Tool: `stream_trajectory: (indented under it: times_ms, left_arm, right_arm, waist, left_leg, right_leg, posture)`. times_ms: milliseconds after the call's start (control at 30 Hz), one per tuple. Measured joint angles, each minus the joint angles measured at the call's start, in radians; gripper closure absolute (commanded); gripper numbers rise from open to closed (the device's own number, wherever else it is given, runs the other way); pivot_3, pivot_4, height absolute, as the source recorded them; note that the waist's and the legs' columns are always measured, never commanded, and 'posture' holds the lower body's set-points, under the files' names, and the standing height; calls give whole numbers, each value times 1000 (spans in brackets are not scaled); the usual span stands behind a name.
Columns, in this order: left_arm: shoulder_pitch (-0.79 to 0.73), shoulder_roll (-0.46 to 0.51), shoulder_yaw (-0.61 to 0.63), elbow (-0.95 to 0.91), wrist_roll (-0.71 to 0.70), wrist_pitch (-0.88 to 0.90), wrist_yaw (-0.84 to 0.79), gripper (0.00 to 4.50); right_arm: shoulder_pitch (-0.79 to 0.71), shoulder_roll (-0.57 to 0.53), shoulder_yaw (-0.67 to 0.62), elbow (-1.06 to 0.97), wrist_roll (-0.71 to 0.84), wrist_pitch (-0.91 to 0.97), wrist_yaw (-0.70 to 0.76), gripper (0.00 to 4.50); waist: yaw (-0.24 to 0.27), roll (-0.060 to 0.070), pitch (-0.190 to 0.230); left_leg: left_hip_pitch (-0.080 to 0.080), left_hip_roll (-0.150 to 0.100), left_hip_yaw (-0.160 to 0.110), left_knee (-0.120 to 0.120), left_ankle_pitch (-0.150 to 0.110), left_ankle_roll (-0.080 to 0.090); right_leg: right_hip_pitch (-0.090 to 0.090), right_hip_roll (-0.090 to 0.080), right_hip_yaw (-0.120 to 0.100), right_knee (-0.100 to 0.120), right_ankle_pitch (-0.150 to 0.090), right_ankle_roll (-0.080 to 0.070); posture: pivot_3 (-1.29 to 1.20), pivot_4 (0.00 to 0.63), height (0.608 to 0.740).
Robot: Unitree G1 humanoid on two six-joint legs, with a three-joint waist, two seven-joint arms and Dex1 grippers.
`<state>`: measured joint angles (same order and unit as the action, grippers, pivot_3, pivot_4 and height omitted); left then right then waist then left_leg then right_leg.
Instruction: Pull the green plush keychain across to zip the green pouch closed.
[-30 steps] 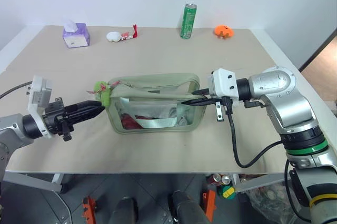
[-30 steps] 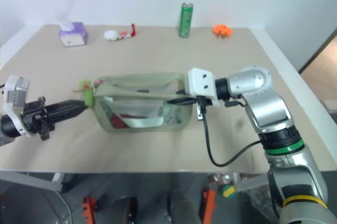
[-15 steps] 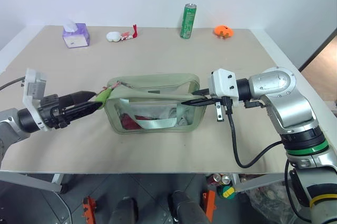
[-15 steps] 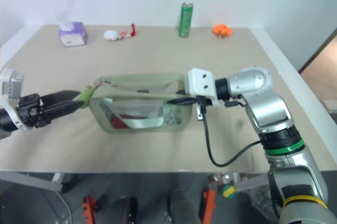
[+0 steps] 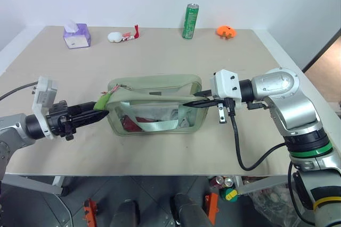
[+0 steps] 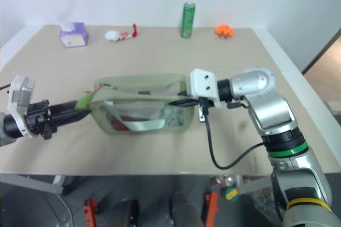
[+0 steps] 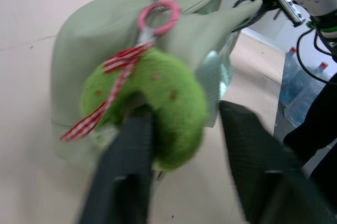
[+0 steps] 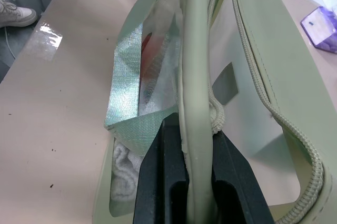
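Note:
The green pouch (image 5: 154,104) lies mid-table, with red and white contents behind its clear front. The green plush keychain (image 5: 103,100) hangs by a red-and-white ribbon from a pink ring (image 7: 158,16) at the pouch's left end. My left gripper (image 5: 96,111) reaches in level from the left. Its fingers (image 7: 131,166) are still open around the plush (image 7: 168,98), which sits between them. My right gripper (image 5: 193,103) is shut on the pouch's right-end rim. In the right wrist view its black tips (image 8: 197,140) pinch that seam (image 8: 192,50).
Along the far edge stand a purple tissue box (image 5: 76,35), a white-and-red plush toy (image 5: 121,35), a tall green can (image 5: 191,21) and an orange object (image 5: 226,32). The table's front edge (image 5: 160,172) runs just below both arms.
The left gripper spread its fingers around the keychain half a second ago and has not yet closed on it. The right gripper and the pouch have stayed put.

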<state>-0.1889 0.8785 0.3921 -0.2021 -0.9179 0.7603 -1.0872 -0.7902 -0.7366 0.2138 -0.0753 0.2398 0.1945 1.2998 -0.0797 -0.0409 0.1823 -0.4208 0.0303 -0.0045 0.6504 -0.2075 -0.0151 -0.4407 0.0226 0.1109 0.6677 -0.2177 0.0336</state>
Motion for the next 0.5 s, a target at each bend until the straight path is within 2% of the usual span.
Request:
stream_trajectory:
  times_ms: [67, 500]
  left_arm:
    - [-2, 0, 0, 10, 3, 0, -9, 4484]
    - [-110, 6, 7, 66, -6, 7, -10, 4484]
  right_arm:
    - [3, 0, -3, -1, 0, 0, 0, 4500]
    - [9, 0, -3, -11, 10, 0, -14, 4500]
  waist:
    - [0, 0, 0]
    - [1, 0, 0]
  left_leg:
    - [0, 0, 0, 0, 0, 0]
    - [-1, 0, 0, 0, 0, 0]
  right_leg:
    - [0, 0, 0, 0, 0, 0]
    - [0, 0, 0, 0, 0, 1]
  posture:
    - [0, 150, 740]
    - [0, 150, 740]
